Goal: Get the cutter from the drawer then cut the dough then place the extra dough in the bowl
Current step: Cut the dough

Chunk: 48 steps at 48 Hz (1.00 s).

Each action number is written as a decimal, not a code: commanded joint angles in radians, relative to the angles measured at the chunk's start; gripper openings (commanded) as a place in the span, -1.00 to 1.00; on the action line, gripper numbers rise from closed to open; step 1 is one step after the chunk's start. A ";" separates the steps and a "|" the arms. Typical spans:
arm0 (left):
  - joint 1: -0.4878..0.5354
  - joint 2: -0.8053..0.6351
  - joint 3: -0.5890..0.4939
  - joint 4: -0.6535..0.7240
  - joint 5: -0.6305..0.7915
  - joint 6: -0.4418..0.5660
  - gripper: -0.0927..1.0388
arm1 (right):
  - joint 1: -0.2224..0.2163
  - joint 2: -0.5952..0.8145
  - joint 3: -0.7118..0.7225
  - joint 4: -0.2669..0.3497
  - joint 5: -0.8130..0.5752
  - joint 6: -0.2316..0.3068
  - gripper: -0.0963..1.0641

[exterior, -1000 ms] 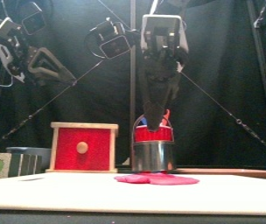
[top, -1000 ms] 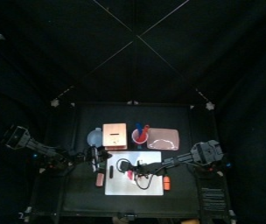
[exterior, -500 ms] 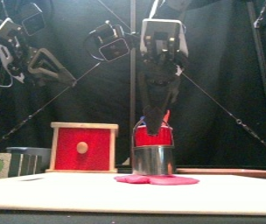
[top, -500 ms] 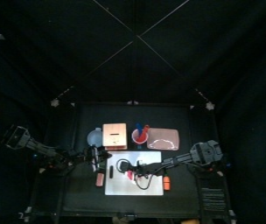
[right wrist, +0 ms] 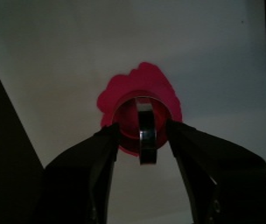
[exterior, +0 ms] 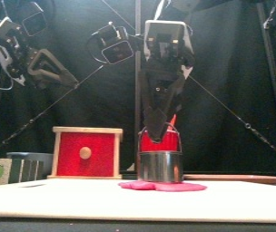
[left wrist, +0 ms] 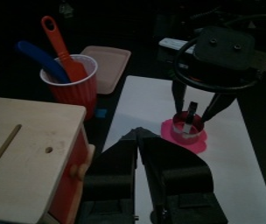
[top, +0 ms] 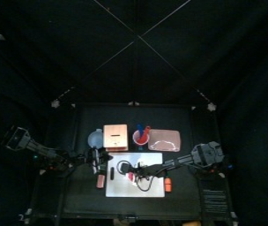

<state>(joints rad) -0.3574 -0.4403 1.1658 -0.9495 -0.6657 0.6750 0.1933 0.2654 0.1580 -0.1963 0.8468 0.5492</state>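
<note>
Front view showed the right hand (exterior: 162, 127) reaching down from above, opening around the wire handle of the cutter (exterior: 160, 164). The cutter's metal ring stood upright on the dough (exterior: 162, 186). The dough lay flat near the middle of the board (exterior: 55, 201), with bare white board in front of it as far as the front edge and open board on either side. In the right wrist view the jaws were opening on both sides of the handle, and pink dough spread out around the ring.

Behind the board, a row stood across the middle of the counter (top: 183, 119): the bowl (top: 96, 139) at the left, then the box (top: 115, 135), the cup (top: 137, 134) and the tray (top: 165, 139) at the right. The cup held a blue spatula (left wrist: 36, 54) and a red spatula (left wrist: 56, 39), both leaning out over its rim. The bowl's contents were too small to tell.

The left hand (left wrist: 142, 144) hung raised over the board's left edge, beside the box. Its jaws were together on nothing, well apart from the cutter.
</note>
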 commanded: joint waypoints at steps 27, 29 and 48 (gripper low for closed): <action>-0.011 0.067 -0.104 0.354 -0.023 -0.005 0.01 | 0.031 -0.210 0.163 -0.362 -0.324 0.275 0.72; -0.011 0.084 -0.114 0.377 -0.034 -0.006 0.01 | 0.032 -0.227 0.198 -0.405 -0.365 0.322 0.72; -0.005 0.293 -0.215 0.365 -0.101 -0.098 0.00 | 0.035 -0.311 0.411 -0.879 -0.560 0.801 0.72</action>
<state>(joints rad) -0.3651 -0.1733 0.9848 -0.5829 -0.7424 0.6105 0.2286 -0.0077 0.5676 -0.9925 0.2961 1.2931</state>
